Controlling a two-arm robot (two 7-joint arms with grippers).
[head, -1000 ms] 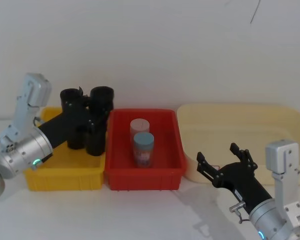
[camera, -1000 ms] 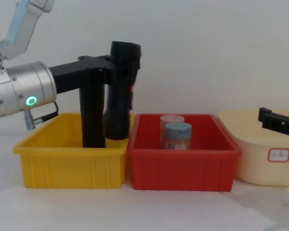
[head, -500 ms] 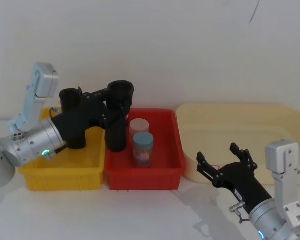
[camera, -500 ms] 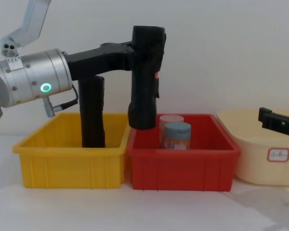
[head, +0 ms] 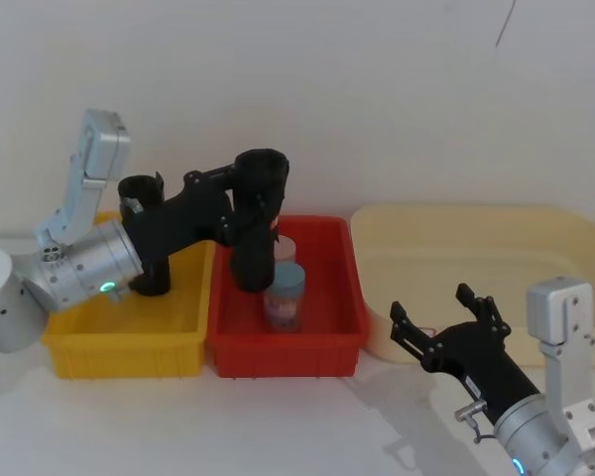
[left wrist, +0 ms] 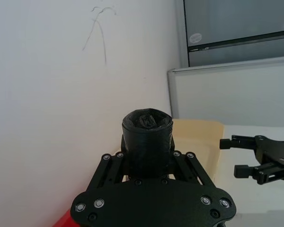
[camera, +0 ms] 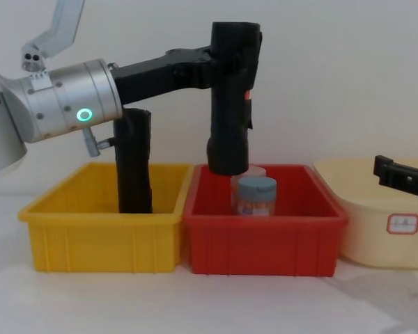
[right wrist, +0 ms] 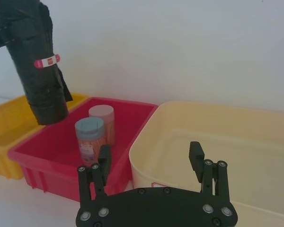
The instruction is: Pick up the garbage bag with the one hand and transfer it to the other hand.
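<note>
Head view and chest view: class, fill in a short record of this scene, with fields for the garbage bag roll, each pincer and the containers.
garbage bag roll: black, red-and-white mark, upright, lifted over the left part of the red bin
left pincer: shut on the roll near its top
right pincer: open, holding nothing, low in front of the cream tub
red bin contents: two lidded jars
yellow bin: second black roll standing inside
handover: not yet done

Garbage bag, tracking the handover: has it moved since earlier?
Yes: the garbage bag, in the left gripper, rose and went right, from the yellow bin to over the red bin.
</note>
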